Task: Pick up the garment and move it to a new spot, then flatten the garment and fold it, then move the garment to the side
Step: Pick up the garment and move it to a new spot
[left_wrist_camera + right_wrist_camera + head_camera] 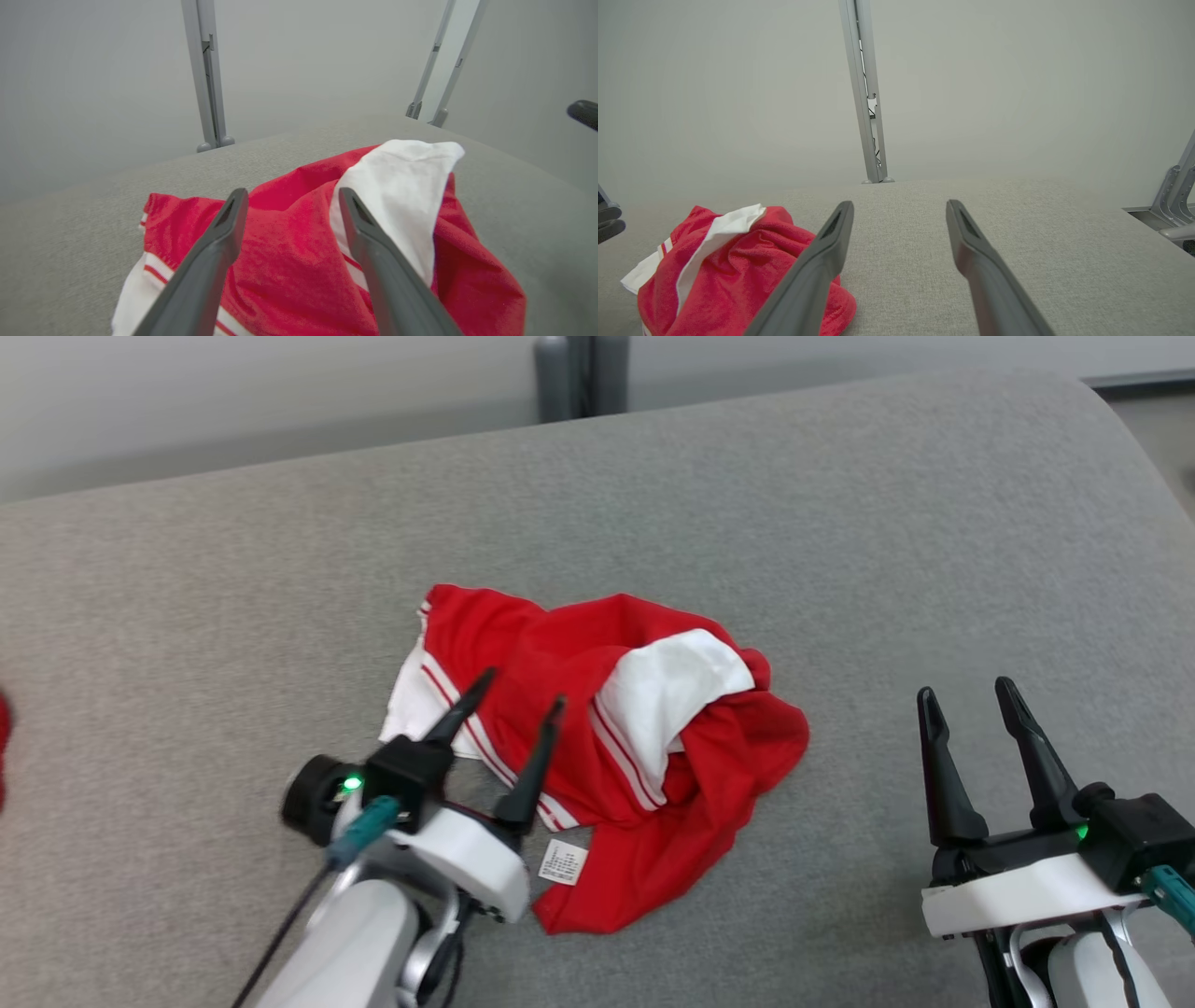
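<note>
**Left fingers over the garment, right fingers well off to its right**

The left fingers (pixel 540 756) stand apart and hold nothing. Their tips are poised over the left part of the garment (pixel 709 747), beside a white striped edge; whether they touch the cloth I cannot tell from these angles. The garment lies bunched near the middle of the grey bench (pixel 747 504), red with a white panel turned up on top. Its longer run seems to go from far left to near right. The right fingers (pixel 943 765), also apart and empty, hover over bare bench well to the garment's right. The left arm is plainly nearer; flattening probably needs the right arm to reach leftward to the heap's right edge.
</note>
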Tool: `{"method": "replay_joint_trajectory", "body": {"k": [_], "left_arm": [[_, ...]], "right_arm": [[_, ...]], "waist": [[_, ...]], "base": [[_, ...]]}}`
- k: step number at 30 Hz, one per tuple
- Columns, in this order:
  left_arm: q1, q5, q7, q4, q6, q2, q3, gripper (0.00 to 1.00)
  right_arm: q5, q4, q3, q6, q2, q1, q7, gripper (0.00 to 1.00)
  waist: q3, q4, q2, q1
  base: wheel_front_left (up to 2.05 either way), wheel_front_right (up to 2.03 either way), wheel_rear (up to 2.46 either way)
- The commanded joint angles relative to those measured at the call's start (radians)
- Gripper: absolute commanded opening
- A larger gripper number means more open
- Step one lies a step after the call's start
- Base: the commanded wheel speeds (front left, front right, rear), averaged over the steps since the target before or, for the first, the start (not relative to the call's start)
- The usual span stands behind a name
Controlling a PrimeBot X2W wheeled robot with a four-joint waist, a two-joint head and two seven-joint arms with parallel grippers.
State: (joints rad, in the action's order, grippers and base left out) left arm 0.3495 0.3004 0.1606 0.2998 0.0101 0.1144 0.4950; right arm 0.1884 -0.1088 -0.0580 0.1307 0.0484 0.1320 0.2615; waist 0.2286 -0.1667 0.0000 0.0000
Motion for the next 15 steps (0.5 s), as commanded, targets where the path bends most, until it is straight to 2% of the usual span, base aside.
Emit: {"method": "replay_joint_trajectory", "body": {"k": [1, 8, 15], "left_arm": [[-0.018, 0.010, 0.014, -0.005, -0.019, 0.014, -0.024, 1.00], [-0.101, 0.065, 0.068, -0.025, -0.104, 0.062, -0.155, 1.00], [-0.190, 0.096, 0.095, -0.054, -0.133, 0.111, -0.242, 1.00]], "right_arm": [[-0.006, -0.002, 0.004, 0.000, 0.005, -0.013, 0.005, 1.00], [-0.035, -0.027, 0.011, 0.000, 0.005, -0.043, 0.005, 1.00], [-0.052, -0.055, 0.009, 0.000, 0.005, -0.066, 0.005, 1.00]], "waist": [[-0.031, 0.037, 0.0000, 0.0000], [-0.093, 0.109, 0.0000, 0.0000], [-0.147, 0.148, 0.0000, 0.0000]], "base": [[0.00, 0.00, 0.00], [0.00, 0.00, 0.00], [0.00, 0.00, 0.00]]}}
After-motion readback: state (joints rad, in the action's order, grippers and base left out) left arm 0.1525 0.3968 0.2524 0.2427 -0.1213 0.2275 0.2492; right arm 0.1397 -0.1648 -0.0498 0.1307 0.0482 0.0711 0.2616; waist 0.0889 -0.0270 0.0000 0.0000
